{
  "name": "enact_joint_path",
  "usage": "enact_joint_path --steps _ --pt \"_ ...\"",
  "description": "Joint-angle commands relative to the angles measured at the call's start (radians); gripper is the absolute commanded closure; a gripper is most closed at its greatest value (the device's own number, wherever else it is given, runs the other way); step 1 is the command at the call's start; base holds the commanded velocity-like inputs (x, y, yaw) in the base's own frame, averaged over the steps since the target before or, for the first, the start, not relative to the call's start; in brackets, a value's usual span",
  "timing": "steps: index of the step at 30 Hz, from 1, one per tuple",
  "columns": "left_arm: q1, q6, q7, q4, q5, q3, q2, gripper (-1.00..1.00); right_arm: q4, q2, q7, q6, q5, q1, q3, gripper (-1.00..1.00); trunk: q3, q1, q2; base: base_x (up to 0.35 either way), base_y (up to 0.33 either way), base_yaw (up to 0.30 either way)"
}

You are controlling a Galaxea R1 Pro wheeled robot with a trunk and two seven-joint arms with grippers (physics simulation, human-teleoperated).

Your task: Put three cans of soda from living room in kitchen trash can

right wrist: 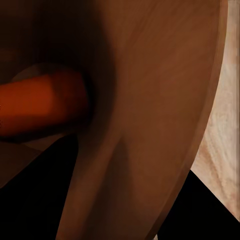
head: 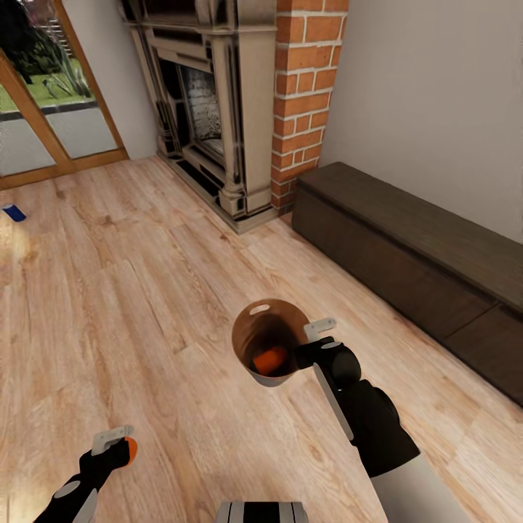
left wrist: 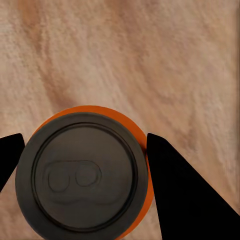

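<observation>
My right gripper (head: pixel 309 346) is shut on the rim of the tash can (head: pixel 288 325), holding it tilted above the wood floor with its brown inside facing the head camera. One orange can of soda (head: pixel 269 359) lies inside it; the right wrist view shows that can (right wrist: pixel 40 102) against the bin's brown wall (right wrist: pixel 160 100). At the lower left my left gripper (head: pixel 118 444) is shut on a second orange can (head: pixel 131 449), whose grey top (left wrist: pixel 82 172) sits between the dark fingers (left wrist: pixel 185 190). The dark blue can (head: pixel 14 213) lies on the floor far left.
This is the living room: a red brick fireplace (head: pixel 305 94) with a pale mantel stands ahead. A long dark wood bench (head: pixel 421 254) runs along the right wall. Wood-framed glass doors (head: pixel 43 109) are at the upper left. Light plank floor (head: pixel 145 290) spreads between them.
</observation>
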Motion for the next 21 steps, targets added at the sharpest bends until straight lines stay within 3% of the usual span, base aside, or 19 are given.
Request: enact_joint_path --steps 1,21 --pt "0.0 0.0 -0.001 0.0 -0.002 0.0 0.0 1.0 0.0 0.0 0.002 -0.001 -0.008 0.0 0.0 1.0 0.005 -0.004 0.007 0.0 0.0 0.0" --pt "0.0 0.0 -0.001 -0.001 -0.002 0.0 0.0 1.0 0.002 0.0 0.002 -0.003 -0.008 0.001 0.001 1.0 0.1 -0.081 0.147 0.0 0.0 0.0"
